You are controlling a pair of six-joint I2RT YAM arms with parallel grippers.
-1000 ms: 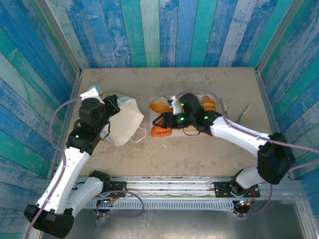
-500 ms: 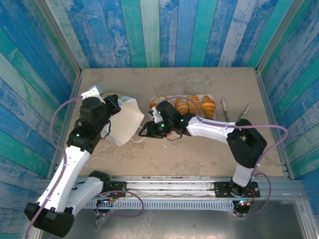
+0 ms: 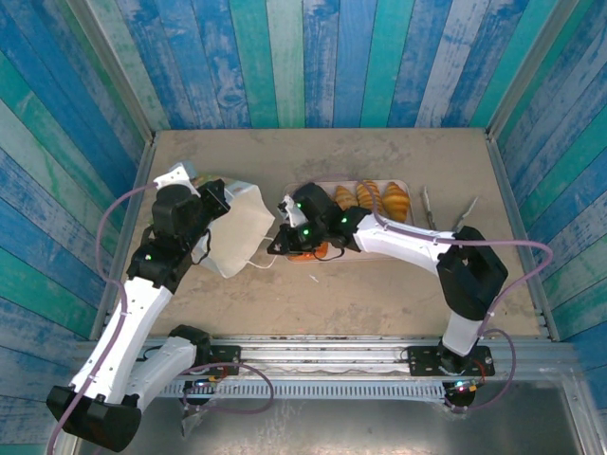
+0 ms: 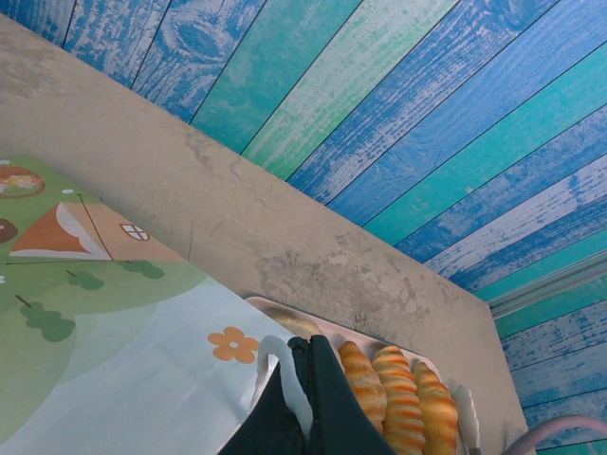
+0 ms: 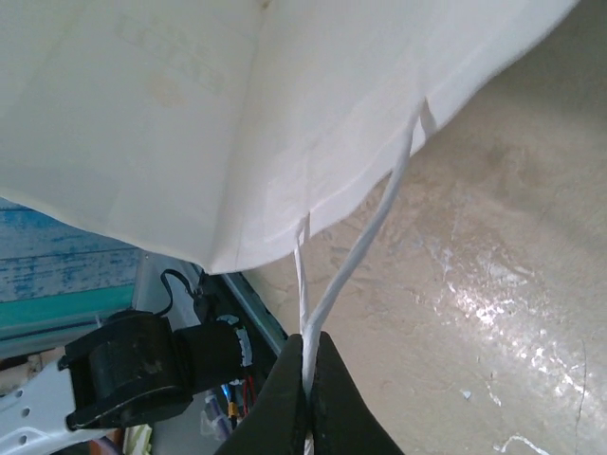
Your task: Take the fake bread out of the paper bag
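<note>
Both pincers are clamping the paper bag [image 3: 239, 227]: left gripper [image 4: 299, 384] on one cord handle, right gripper [image 5: 307, 374] on the other cord handle [image 5: 365, 246] at the bag's 4 o'clock. Bread [image 3: 379, 199] is lying at 3 o'clock. Next, likely spreading the mouth and checking inside.

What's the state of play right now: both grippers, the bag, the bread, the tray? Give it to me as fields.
left gripper: shut on the bag's other cord handle
right gripper: shut on the bag's cord handle
bag position: held between both grippers, left of the tray
bread: several croissants side by side on the tray
bag contents: cannot tell, the opening is hidden
</note>
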